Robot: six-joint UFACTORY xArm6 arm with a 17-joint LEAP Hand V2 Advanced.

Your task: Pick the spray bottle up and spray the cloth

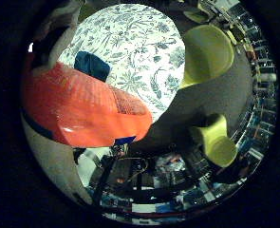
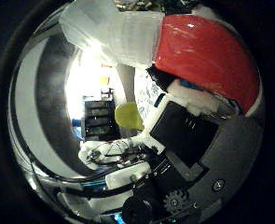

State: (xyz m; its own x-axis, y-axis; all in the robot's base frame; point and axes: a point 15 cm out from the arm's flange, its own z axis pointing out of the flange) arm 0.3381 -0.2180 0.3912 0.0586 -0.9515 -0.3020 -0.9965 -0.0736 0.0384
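Note:
The spray bottle's orange body point(image 1: 83, 104) fills much of the right little finger side palm view, close against the palm and raised above the table. In the right thumb side palm view its orange body point(image 2: 207, 51) runs into a whitish translucent spray head point(image 2: 109, 33). My hand point(image 2: 188, 131) shows there as black and white parts, with fingers point(image 2: 195, 93) curled against the bottle's body. A dark blue cloth point(image 1: 90, 65) lies on the floral-patterned table point(image 1: 144, 43), just past the bottle's edge and well below the hand.
Two yellow-green chairs point(image 1: 208, 52) point(image 1: 215, 141) stand beside the table. Cluttered shelving point(image 1: 258, 66) lines the room's edge. A yellow-green chair point(image 2: 128, 116) and a dark rack point(image 2: 98, 117) show far off in the right thumb side palm view.

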